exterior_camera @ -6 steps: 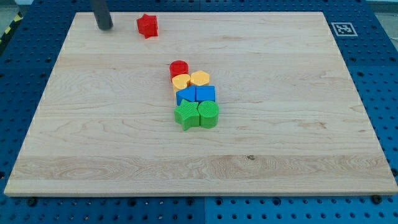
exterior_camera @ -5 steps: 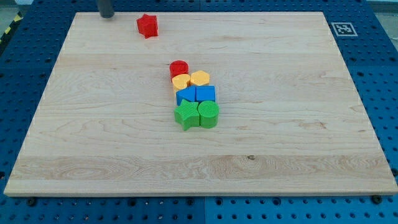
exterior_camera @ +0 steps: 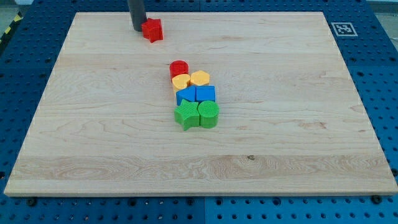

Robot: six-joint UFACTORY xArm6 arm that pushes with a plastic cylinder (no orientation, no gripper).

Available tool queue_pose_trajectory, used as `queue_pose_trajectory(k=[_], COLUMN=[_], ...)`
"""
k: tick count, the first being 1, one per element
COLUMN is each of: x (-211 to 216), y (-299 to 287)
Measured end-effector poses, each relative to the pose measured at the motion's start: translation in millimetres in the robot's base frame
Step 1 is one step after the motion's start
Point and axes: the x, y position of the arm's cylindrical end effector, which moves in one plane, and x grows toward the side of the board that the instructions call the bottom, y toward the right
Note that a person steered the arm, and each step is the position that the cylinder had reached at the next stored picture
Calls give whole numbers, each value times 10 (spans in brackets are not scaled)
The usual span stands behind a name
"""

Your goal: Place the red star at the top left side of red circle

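The red star [exterior_camera: 152, 30] lies near the board's top edge, left of centre. My tip [exterior_camera: 137, 28] stands right against its left side, touching it. The red circle [exterior_camera: 179, 68] sits lower and to the right, at the top of a tight cluster of blocks in the middle of the board. The star is well above and to the left of the circle, with a wide gap between them.
Below the red circle sit a yellow block [exterior_camera: 181, 81] and a yellow hexagon [exterior_camera: 199, 78], then a blue block [exterior_camera: 185, 95] and a blue cube [exterior_camera: 206, 94], then a green star [exterior_camera: 185, 114] and a green cylinder [exterior_camera: 209, 114]. A marker tag [exterior_camera: 343, 28] is at the board's top right.
My tip has moved right along the top edge from the far left and come up against the red star. The star has shifted slightly right and down.
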Motion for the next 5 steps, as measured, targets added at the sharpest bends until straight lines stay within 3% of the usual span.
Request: queue_pose_trajectory(k=[5], x=[301], y=[164])
